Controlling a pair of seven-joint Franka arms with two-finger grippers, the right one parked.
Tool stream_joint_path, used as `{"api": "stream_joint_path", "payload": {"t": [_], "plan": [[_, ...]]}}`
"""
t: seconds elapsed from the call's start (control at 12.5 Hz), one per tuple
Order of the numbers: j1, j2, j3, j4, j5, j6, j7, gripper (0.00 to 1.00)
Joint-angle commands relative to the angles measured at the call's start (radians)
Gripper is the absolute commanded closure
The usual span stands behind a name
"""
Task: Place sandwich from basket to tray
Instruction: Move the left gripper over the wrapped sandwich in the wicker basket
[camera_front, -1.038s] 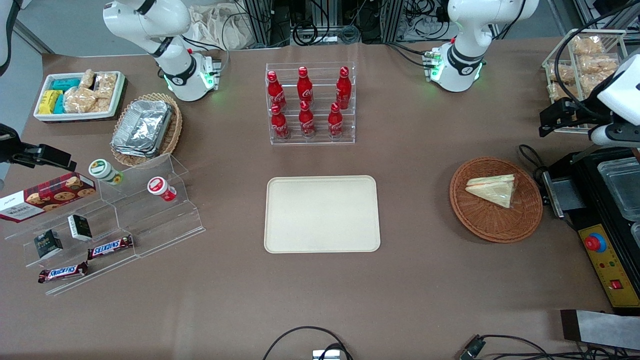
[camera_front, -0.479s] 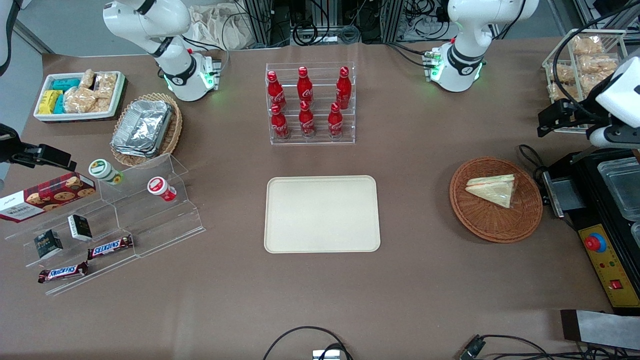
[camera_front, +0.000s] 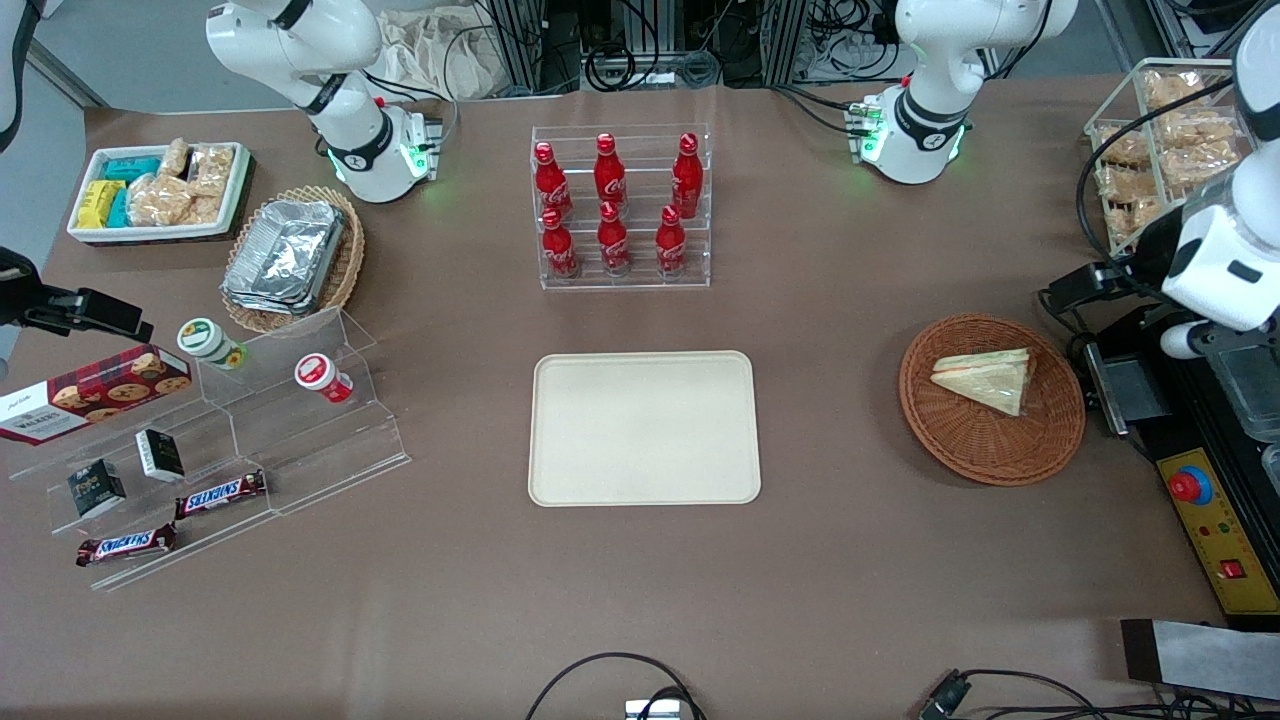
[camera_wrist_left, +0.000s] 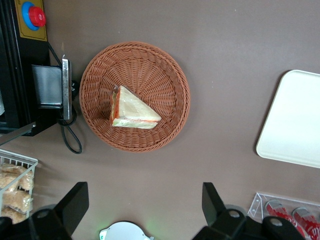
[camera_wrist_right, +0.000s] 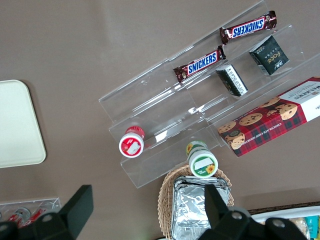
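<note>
We see the triangular sandwich (camera_front: 982, 379) lying in the reddish-brown wicker basket (camera_front: 960, 450), well apart from the bare cream tray (camera_front: 644, 428). Our gripper (camera_wrist_left: 145, 205) hovers above, jaws wide and empty (nothing moved yet).

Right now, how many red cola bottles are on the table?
6, all in the clear acrylic rack farther from the front camera than the tray: three on the upper step, three on the lower. None seem hidden. The gripper hangs open above the basket.
</note>
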Motion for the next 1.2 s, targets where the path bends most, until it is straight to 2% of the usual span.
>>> {"api": "stream_joint_path", "payload": {"t": [0.0, 0.24, 0.72, 1.12], "plan": [[0.011, -0.038, 0.006, -0.117, -0.008, 0.102, -0.059, 0.00], [0.025, -0.073, 0.016, -0.249, -0.011, 0.229, -0.159, 0.00], [0.027, -0.086, 0.018, -0.396, -0.009, 0.395, -0.383, 0.00], [0.060, -0.133, 0.046, -0.617, -0.009, 0.573, -0.460, 0.00]]}}
